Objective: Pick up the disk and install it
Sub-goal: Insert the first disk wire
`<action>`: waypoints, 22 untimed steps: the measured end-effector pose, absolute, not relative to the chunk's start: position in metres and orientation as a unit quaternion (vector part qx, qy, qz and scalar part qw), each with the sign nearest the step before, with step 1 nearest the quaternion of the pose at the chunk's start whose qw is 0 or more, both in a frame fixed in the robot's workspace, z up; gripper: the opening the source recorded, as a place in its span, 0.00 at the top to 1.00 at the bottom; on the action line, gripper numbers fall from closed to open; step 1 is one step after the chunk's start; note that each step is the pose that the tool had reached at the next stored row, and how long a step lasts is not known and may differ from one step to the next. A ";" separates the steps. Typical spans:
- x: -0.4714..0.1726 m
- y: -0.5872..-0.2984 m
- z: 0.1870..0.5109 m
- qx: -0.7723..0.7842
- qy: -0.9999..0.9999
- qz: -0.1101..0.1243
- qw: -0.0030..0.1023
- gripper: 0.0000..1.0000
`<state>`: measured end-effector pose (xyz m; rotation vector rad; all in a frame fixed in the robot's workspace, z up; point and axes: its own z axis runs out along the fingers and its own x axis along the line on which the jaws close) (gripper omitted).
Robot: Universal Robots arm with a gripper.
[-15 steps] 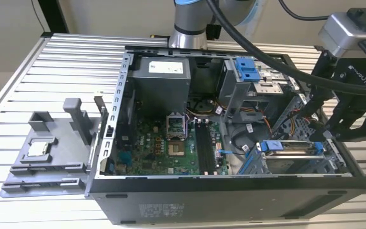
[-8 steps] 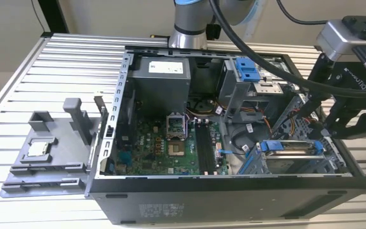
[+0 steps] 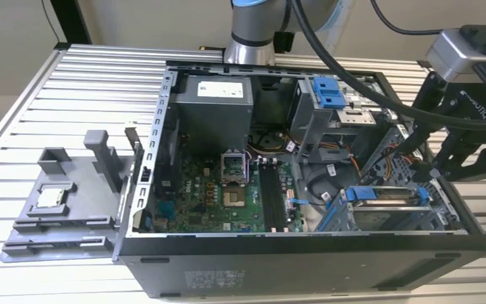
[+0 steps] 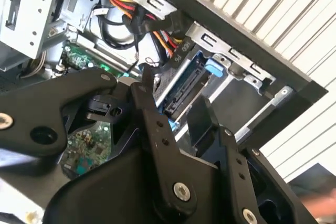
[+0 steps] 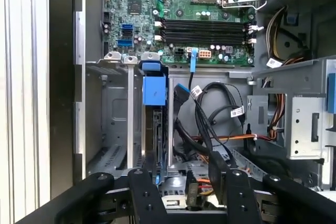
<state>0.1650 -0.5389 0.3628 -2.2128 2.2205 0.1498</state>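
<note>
The disk [image 3: 384, 196], silver-grey in a thin blue frame, sits in the drive bay at the near corner of the open computer case [image 3: 311, 244], on the exterior view's right. In the first wrist view the disk [image 5: 156, 129] stands edge-on between the bay's metal rails, with its blue tab facing the motherboard. In the second wrist view the disk [image 4: 184, 90] lies just beyond the fingertips. My gripper [image 3: 435, 166] hangs over the case's right wall, near that bay. In both wrist views the gripper [image 5: 184, 182] [image 4: 173, 103] is open, with nothing between its black fingers.
A motherboard [image 3: 226, 190] and a power supply [image 3: 213, 95] fill the case's left and back. Another drive cage with a blue tab [image 3: 331, 95] stands at the back right. Loose cables [image 5: 210, 124] run beside the bay. A grey fixture [image 3: 57, 221] with a small square chip [image 3: 50, 197] lies on the slatted table.
</note>
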 end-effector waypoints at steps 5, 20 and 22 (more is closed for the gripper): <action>0.171 -0.535 0.360 -0.705 0.708 0.044 -0.005 0.00; 0.178 -0.522 0.357 -0.705 0.708 0.037 -0.021 0.00; 0.178 -0.522 0.356 -0.705 0.708 0.037 -0.021 0.00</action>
